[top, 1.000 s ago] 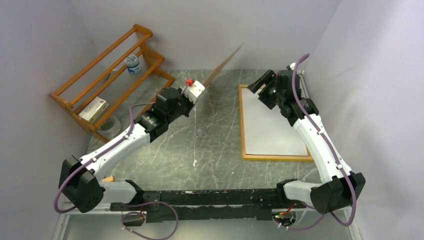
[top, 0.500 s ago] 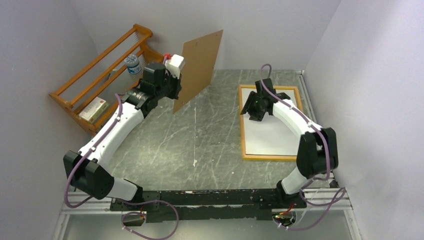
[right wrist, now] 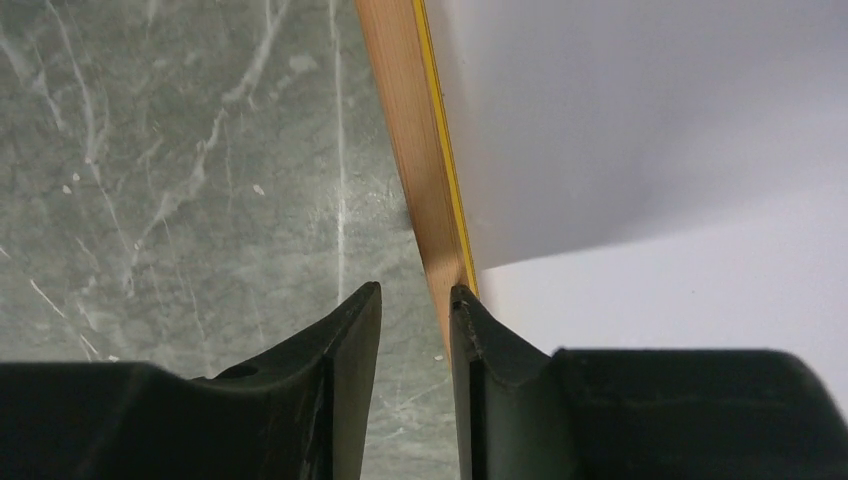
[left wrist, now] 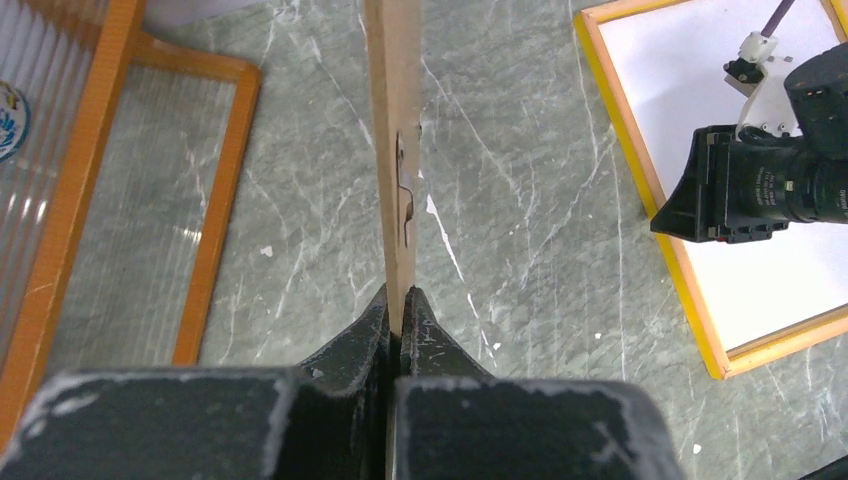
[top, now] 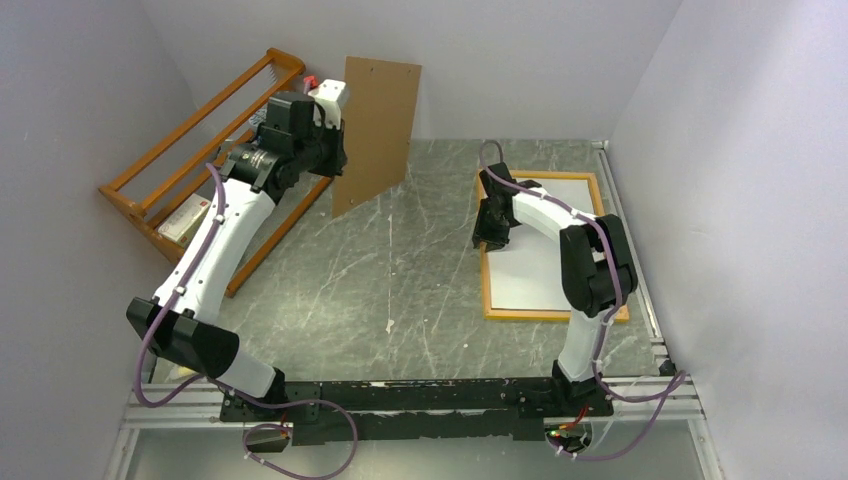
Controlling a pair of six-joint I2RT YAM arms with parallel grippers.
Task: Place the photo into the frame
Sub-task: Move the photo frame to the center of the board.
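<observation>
The photo (top: 545, 260) seems to lie white back up inside the frame (top: 486, 275), just right of the right claw (right wrist: 415, 300). That claw's jaws stand slightly apart over the frame's left rim, pinching nothing. The left claw (left wrist: 400, 300) is clamped on the brown hardboard panel (top: 375, 130), held upright above the bench (top: 400, 280), so fitting that backing looks like what is left.

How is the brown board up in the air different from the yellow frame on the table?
The thin brown hardboard panel stands upright in the air, pinched by the left fingers; the rectangular yellow-bordered frame lies flat on the table. The panel is plain brown; the frame holds a white sheet. Both are flat rectangles.
</observation>
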